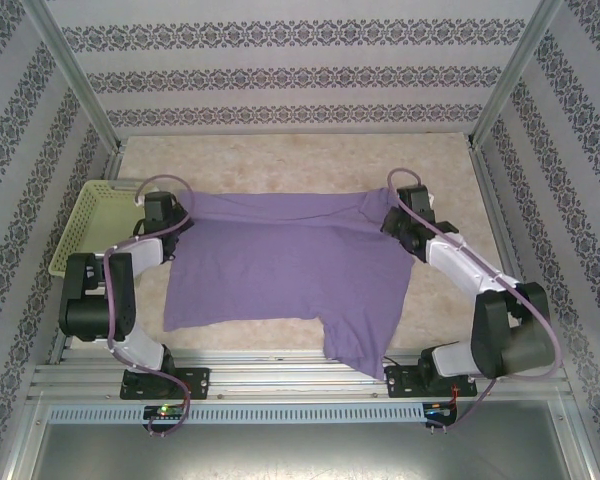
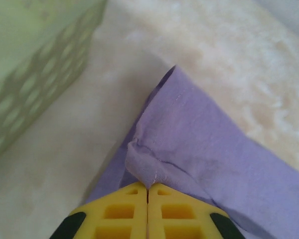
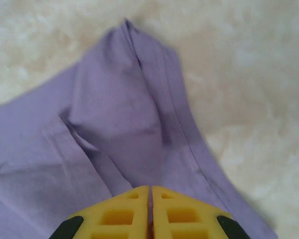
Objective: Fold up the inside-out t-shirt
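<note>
Basket (image 1: 83,228) stands at the left margin of the desk (image 1: 280,160). Just right of the basket the t-shirt (image 1: 280,265) lies spread, plain face up. Left fingers (image 2: 119,214) are shut but empty above the corner nearest the basket. There is no bite yet; a later lift may drag cloth against the basket. Right fingers (image 3: 182,214), above the corner farthest from the basket, are shut on nothing. One tail overhangs the desk's near edge and could snag there.

One t-shirt (image 1: 280,265), one basket (image 1: 80,225), two end effectors (image 1: 183,213) (image 1: 393,213).
</note>
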{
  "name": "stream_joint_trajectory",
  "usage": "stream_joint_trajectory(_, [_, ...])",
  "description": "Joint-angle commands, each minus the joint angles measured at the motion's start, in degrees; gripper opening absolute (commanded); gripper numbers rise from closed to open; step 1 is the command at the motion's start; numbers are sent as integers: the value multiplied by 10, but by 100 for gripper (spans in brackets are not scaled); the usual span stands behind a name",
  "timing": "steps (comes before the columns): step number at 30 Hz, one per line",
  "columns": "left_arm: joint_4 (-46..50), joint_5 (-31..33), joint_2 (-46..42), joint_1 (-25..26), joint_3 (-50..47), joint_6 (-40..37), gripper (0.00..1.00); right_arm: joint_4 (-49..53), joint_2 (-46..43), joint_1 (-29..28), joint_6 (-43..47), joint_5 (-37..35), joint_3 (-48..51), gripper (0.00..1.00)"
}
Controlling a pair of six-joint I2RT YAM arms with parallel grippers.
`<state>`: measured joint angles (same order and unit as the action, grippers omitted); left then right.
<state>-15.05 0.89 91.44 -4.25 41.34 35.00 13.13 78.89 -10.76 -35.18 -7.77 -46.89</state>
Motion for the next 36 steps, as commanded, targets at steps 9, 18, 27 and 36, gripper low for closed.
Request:
stream_joint_trajectory(9, [97, 58, -154, -5, -34, 89, 47, 22, -105, -6, -27, -17, 38, 51])
stream_joint_trajectory(18, [147, -88, 19, 47, 146, 10, 50, 25, 102, -43, 13, 52, -129, 55])
stream_joint_trajectory(27, [205, -104, 155, 46, 239, -22, 54, 119, 325, -72, 47, 27, -333, 61])
stream_joint_trajectory(36, [208, -91, 186, 45, 239, -11, 55, 164, 393, -81, 39, 4, -389, 45])
